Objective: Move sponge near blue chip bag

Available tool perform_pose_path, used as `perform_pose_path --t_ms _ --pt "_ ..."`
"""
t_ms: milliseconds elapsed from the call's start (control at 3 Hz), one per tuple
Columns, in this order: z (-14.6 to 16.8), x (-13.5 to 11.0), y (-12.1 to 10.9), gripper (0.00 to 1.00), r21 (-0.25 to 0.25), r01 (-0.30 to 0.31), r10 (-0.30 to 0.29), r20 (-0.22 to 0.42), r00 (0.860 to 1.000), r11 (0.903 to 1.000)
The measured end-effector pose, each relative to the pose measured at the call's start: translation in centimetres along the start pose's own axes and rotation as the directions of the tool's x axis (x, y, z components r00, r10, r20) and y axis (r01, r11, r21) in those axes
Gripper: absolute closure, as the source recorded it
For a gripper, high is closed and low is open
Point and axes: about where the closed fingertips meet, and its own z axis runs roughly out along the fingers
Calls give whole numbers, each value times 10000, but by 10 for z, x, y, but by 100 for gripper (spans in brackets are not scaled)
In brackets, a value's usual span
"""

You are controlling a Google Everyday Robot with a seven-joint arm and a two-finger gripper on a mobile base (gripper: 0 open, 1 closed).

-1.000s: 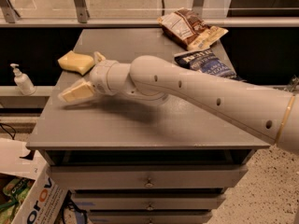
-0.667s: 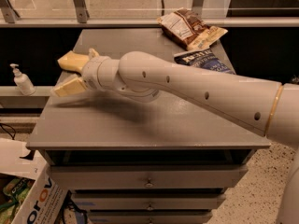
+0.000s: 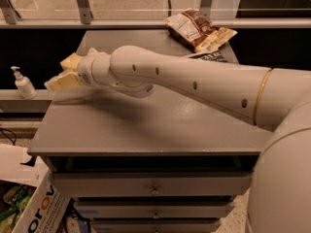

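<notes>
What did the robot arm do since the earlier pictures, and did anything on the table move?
The arm swung left, carrying the gripper to the table's left edge, right up against the sponge. It is open and doesn't have hold of the sponge. The sponge, the blue chip bag (mostly hidden behind the arm) and the brown snack bag stayed put.

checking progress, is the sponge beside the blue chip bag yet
No, the sponge sits at the table's left edge by the gripper, far from the blue chip bag.
</notes>
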Motion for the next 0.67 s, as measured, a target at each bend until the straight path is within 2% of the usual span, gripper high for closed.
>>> perform_pose_path --t_ms 333,667 --pt "8 6 -18 0 242 -437 438 -31 9990 9987" --pt "13 5 -32 17 358 -543 538 159 9984 9979"
